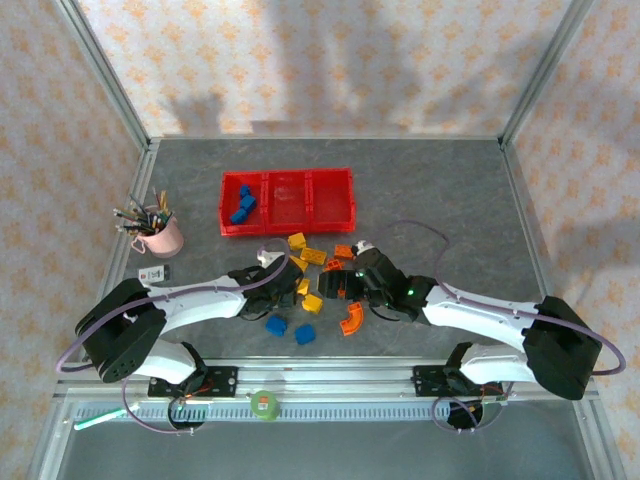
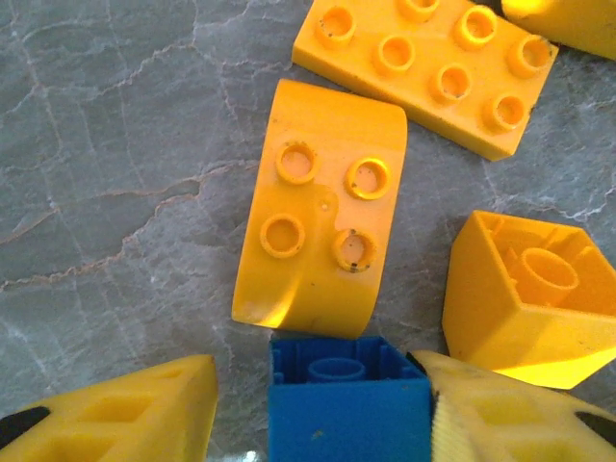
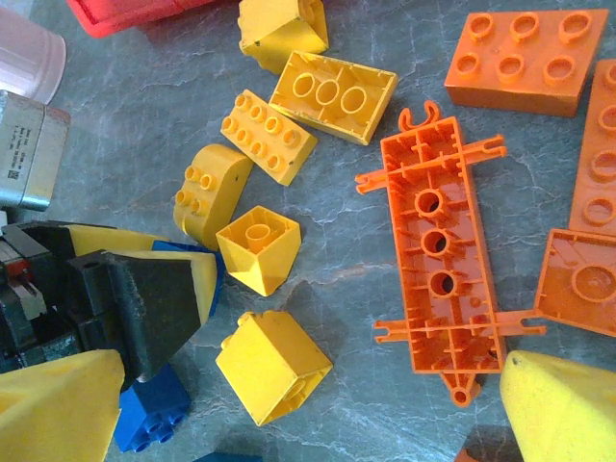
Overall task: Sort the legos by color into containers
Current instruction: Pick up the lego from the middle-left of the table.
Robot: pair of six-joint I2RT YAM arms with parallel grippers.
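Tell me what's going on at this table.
Two robot arms are sorting Lego bricks by colour. The left gripper is down around a blue brick, a gap on one side, not yet clamped. The right gripper hangs open over yellow and orange pieces. A few blue bricks lie in the left compartment of the red tray.

Both arms stretched forward, low — left fingers (image 2: 115,414) narrowly apart, right fingers (image 3: 558,404) spread wide.

Place: a robot lab cell is indicated.
Evidence: grey worktop (image 1: 440,190) is enclosed by aluminium frame (image 1: 108,75) and patterned panels (image 1: 320,60).
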